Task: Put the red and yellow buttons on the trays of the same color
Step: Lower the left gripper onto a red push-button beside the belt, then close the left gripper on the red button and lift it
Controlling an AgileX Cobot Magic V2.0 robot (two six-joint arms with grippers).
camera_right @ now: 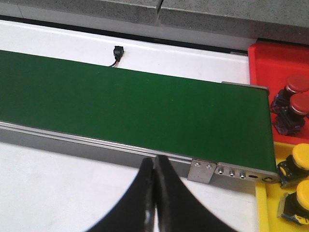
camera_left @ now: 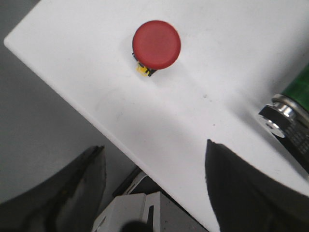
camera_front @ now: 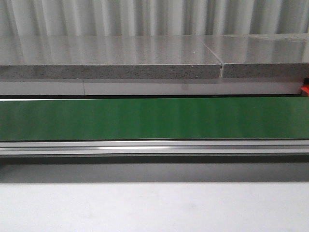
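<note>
Left end effector hangs part open and empty; the red button stands at 12 o'clock on the white table. Advance, centre the cap, then close. Right end effector is closed, empty.

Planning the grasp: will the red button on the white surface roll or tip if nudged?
The red button probably tips rather than rolls: its wide domed cap overhangs a narrower base. The cap looks smooth, so the open left gripper might slip there.
</note>
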